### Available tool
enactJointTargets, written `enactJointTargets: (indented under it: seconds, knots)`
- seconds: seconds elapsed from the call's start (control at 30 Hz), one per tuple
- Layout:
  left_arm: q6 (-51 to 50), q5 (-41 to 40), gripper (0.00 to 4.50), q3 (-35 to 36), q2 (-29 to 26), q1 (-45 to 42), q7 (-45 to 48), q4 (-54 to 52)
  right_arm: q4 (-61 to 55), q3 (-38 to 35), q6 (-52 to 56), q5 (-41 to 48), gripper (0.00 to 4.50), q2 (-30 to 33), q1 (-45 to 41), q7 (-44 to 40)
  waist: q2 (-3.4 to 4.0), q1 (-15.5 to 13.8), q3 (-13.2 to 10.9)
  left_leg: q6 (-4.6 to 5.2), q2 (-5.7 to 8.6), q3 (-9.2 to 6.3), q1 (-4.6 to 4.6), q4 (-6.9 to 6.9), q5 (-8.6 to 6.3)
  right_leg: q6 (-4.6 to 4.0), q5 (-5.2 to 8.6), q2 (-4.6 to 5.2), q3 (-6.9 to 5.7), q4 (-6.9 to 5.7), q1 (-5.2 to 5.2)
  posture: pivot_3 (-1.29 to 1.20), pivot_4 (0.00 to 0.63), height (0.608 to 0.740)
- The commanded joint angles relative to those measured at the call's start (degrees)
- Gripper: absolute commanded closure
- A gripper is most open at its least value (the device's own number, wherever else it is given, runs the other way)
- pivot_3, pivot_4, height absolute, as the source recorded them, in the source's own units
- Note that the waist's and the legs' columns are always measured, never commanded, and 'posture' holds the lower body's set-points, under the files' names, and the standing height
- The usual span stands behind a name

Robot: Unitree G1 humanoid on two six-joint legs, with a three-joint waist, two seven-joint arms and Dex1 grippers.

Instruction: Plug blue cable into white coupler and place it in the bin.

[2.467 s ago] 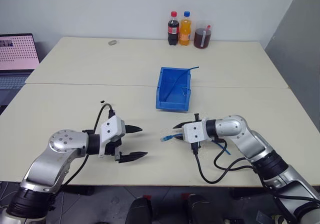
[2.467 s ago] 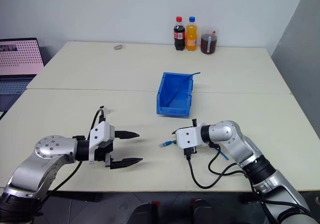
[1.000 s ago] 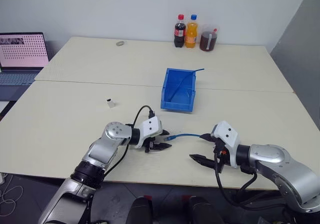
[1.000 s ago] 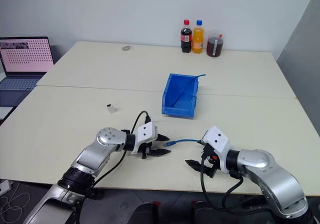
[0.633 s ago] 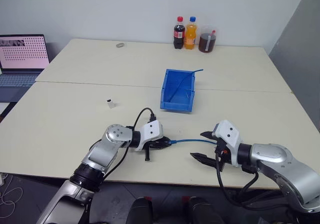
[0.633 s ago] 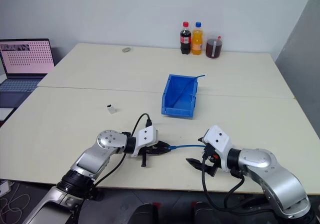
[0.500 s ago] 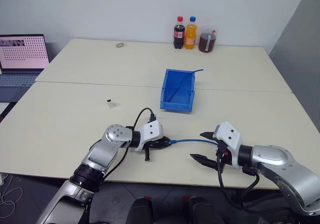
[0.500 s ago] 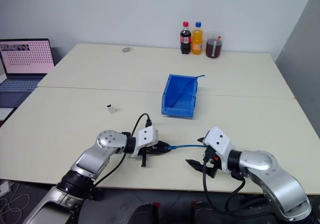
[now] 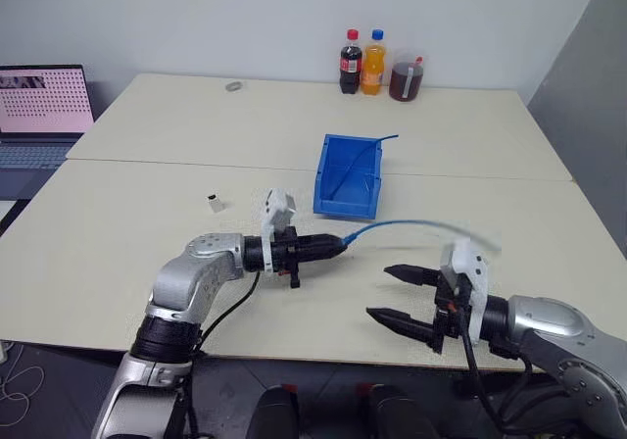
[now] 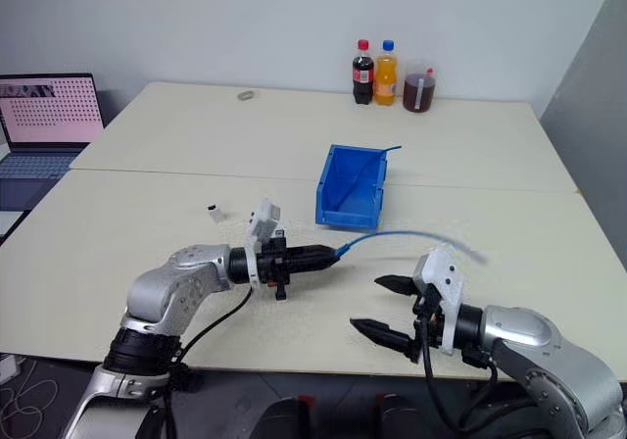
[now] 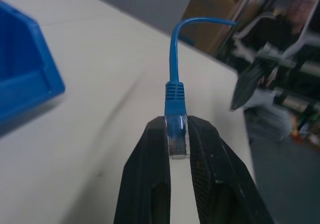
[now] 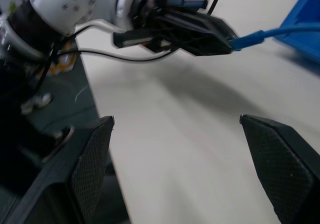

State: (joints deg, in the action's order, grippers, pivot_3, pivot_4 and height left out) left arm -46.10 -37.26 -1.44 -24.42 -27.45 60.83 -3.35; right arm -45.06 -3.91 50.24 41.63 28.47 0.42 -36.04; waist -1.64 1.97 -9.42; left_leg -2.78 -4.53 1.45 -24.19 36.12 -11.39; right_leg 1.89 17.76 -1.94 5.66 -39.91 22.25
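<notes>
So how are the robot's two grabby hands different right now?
The left gripper is pinched shut on the blue cable plug; the right gripper is wide open and holds nothing. The left points sideways toward the right one, which points back. Both have two black fingers and are above the table.

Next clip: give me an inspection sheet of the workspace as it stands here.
Surface: pale table, two tops joined.
Job's things: blue cable lifted by its plug; white coupler alone on the table; bin holding a darker blue cable.
Clutter: grey disc, two bottles, jar at the far edge.
Grippers: left gripper shut on the plug; right gripper open, empty.
Cables: black leads on both arms.
Surroundings: laptop, grey wall.
</notes>
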Motion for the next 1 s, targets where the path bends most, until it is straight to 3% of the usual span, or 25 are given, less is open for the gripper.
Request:
enactJointTargets:
  seconds: [0.03,0.43,1.0]
  knots:
    - [-6.8,-8.1,4.26,4.2,1.5,-0.8,-2.9,-3.8,-0.8,-2.0,-0.9,4.5,0.21,-3.1,1.0,3.9,0.00,0.1,0.0,0.00,0.00,0.01,0.00,0.00,0.00,0.00,0.00,0.00,0.02,0.00,0.00,0.00,0.150,0.740]
    - [-15.6,-19.6,4.26,8.9,2.8,-0.4,-10.2,-6.5,9.6,-3.6,-0.1,15.3,0.21,-8.7,-8.9,8.8,0.02,0.4,0.0,0.00,0.00,0.01,0.01,-0.04,0.00,-0.01,0.00,0.00,0.02,0.01,0.02,0.00,0.150,0.740]
    - [-16.0,-21.9,4.26,7.8,0.1,1.7,-11.2,-9.0,17.4,-0.2,0.9,21.5,0.21,-10.5,-18.1,8.1,0.03,1.3,0.0,0.00,0.00,0.02,-0.05,-0.09,0.00,-0.04,0.02,0.01,0.02,0.08,0.05,0.00,0.150,0.740]
